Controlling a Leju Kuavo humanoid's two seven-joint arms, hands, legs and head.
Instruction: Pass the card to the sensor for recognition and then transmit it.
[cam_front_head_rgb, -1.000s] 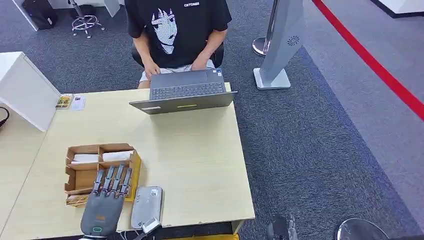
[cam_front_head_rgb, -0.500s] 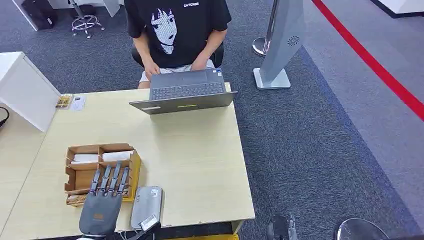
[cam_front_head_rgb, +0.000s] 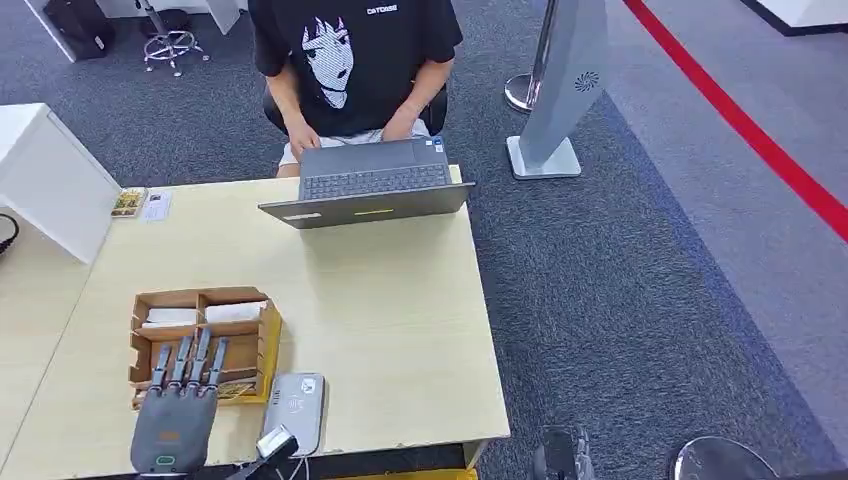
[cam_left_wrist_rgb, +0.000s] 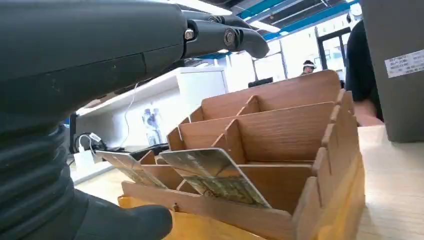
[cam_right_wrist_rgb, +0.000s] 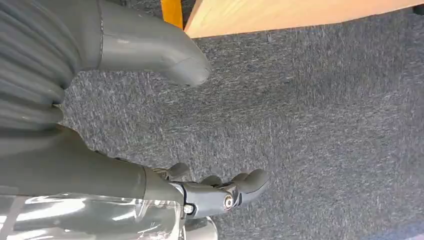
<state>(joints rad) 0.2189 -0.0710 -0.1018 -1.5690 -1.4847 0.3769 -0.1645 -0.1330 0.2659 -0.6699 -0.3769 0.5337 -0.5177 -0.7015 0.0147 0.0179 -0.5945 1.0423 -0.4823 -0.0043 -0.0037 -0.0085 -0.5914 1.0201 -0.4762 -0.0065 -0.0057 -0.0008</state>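
A wooden card organizer (cam_front_head_rgb: 198, 294) stands near the table's front left. My left hand (cam_front_head_rgb: 172, 420) hovers over its front compartments, fingers straight and spread, holding nothing. In the left wrist view a printed card (cam_left_wrist_rgb: 215, 176) leans in a front compartment of the organizer (cam_left_wrist_rgb: 280, 135), and a second card (cam_left_wrist_rgb: 126, 166) leans beside it. My fingers (cam_left_wrist_rgb: 225, 36) sit above the cards and the thumb (cam_left_wrist_rgb: 125, 222) below, touching neither. The grey sensor (cam_front_head_rgb: 294, 408) lies flat just right of the organizer. My right hand (cam_right_wrist_rgb: 220, 192) hangs over the carpet, holding nothing.
A person sits at an open laptop (cam_front_head_rgb: 370, 185) at the table's (cam_front_head_rgb: 390, 310) far edge. White cards (cam_front_head_rgb: 236, 312) fill the organizer's back compartments. A white box (cam_front_head_rgb: 50, 180) stands at the left. A grey stand (cam_front_head_rgb: 560, 90) rises from the carpet at the right.
My left hand has drawn back towards me and slid left, from the organizer's right front compartment to the left one. More of the sensor shows.
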